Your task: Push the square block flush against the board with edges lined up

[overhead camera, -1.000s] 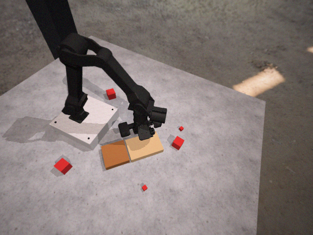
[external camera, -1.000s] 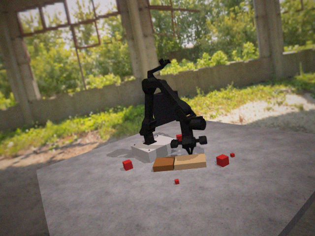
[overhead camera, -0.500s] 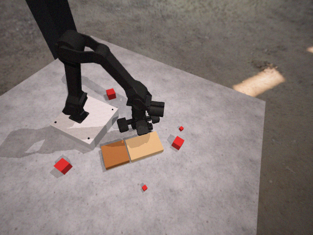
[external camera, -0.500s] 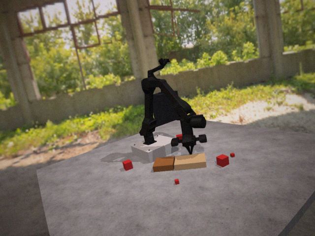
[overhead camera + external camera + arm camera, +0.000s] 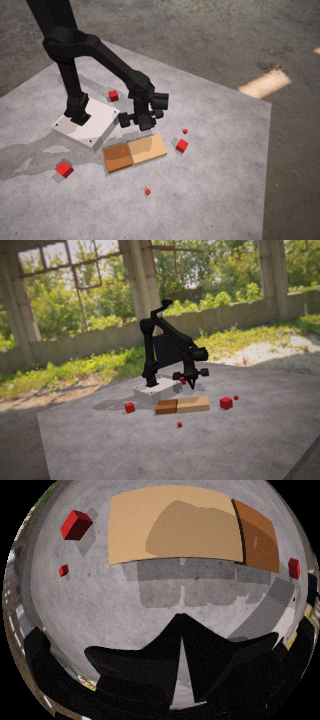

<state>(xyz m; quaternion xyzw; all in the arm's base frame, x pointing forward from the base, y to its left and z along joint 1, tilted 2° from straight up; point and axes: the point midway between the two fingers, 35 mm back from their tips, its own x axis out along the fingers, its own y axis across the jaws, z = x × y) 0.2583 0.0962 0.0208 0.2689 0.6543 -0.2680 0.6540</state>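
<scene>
The brown square block [image 5: 116, 157] [image 5: 166, 406] [image 5: 257, 535] lies flat, with one whole side facing an end of the light tan board [image 5: 148, 149] [image 5: 193, 404] [image 5: 135, 525]. A thin dark line runs between them; whether they fully touch, I cannot tell. Their long-side edges look about even. My gripper [image 5: 192, 388] [image 5: 180, 617] is shut and empty. It is raised above the table, on the robot-base side of the board, clear of both parts. In the top view its fingertips are hidden behind the hand.
Red cubes stand around: one [image 5: 182, 145] [image 5: 226, 403] [image 5: 76, 525] with a small one [image 5: 185, 131] beyond the board's far end, one [image 5: 64, 169] left of the block, a small one [image 5: 147, 191] in front, and one [image 5: 113, 95] beside the white robot base [image 5: 100, 121].
</scene>
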